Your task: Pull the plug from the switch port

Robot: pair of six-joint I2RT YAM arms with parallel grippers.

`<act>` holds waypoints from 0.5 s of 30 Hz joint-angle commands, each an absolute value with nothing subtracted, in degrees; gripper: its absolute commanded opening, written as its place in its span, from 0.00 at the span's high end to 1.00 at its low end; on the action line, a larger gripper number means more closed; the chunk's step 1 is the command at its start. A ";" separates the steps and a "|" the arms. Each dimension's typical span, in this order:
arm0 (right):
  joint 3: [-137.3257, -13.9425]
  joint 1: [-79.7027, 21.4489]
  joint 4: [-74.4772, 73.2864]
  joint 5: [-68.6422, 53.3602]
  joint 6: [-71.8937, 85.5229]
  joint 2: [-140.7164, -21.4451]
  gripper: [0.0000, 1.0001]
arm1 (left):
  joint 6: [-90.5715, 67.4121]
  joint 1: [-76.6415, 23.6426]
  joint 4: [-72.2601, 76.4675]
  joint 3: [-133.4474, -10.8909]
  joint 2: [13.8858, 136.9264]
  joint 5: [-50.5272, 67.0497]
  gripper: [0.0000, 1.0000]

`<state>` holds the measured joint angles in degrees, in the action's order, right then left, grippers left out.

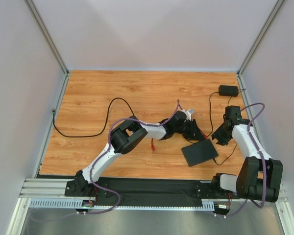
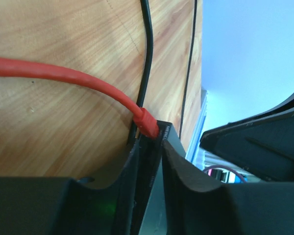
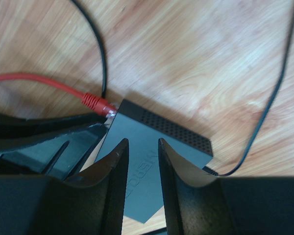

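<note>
Wiring is crowding the spot where the two tools are meeting over the pale wooden tabletop [image 1: 137,93]. The left gripper [image 2: 151,151] is straddling a corner of the thin flat matte-black rectangular box [image 3: 159,126]. Its dark fingers are standing a narrow gap apart with the box's edge showing between them; whether they are pinching that edge cannot be told. Just beyond its fingertips the small red moulded plug [image 2: 147,122] is sitting in the box's edge, hiding the switch port behind it, and the round red cable [image 2: 63,74] is trailing away to the tool's left. A thick black cable [image 2: 146,49] is running down right beside the plug on its left, and a thinner black cord [image 2: 190,73] is lying a little farther right. The right gripper [image 3: 142,143] is hanging over the box's top face, its fingers spread partway with only the lettered surface showing between them; contact with it cannot be judged. The left tool's fingers are sitting just to its left, close against the plug. A small black adapter brick [image 1: 228,90] is lying well beyond the right gripper, near the table's far edge.
</note>
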<state>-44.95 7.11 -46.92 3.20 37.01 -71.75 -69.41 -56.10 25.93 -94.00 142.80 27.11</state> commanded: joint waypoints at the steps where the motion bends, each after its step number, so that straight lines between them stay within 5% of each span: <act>1: -45.01 6.24 -47.11 -1.49 38.32 -71.45 0.67 | -69.87 -56.34 25.31 -91.23 141.07 25.75 0.64; 15: -39.20 6.24 -45.08 4.74 36.91 -73.12 0.77 | -71.19 -55.81 24.96 -94.83 143.79 29.88 0.74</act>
<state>-40.42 6.42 -46.11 1.28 37.21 -72.23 -70.87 -55.83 27.11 -92.51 142.30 28.38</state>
